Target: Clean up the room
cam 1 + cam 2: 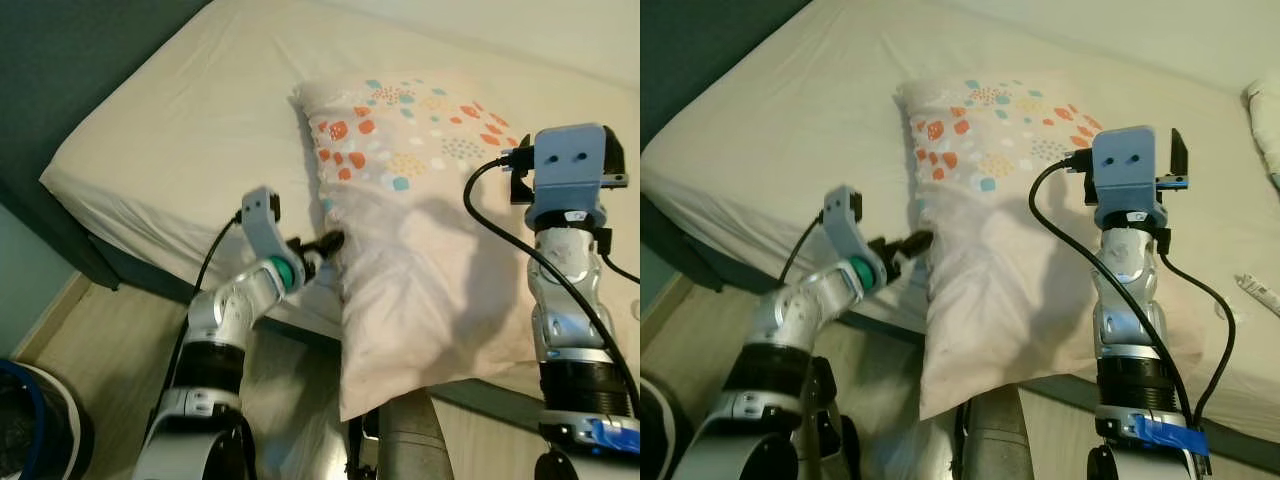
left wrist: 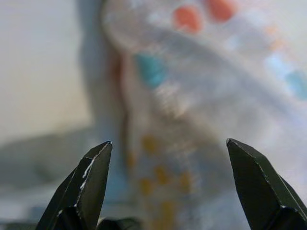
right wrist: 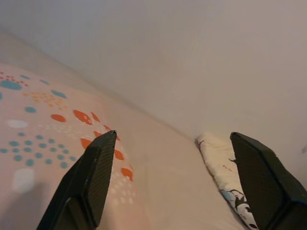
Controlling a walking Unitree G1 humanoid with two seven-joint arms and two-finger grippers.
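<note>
Where the bed (image 1: 170, 150) meets the wooden floor (image 1: 90, 340), a large pillow (image 1: 420, 250) with orange and teal dots lies across the mattress, its lower end hanging over the bed's near edge. The left gripper (image 1: 330, 243) sits at the pillow's left side seam, just above the bed's edge, its black fingers (image 2: 91, 177) spread wide with the blurred dotted fabric close in front of them and not pinched. The right gripper (image 3: 177, 158) is raised above the pillow's right part, fingers likewise spread apart and holding nothing, pointing over the pillow toward the pale wall (image 3: 192, 57) behind the bed. A second patterned cushion (image 3: 225, 177) lies on the bed beyond the pillow, near that wall.
</note>
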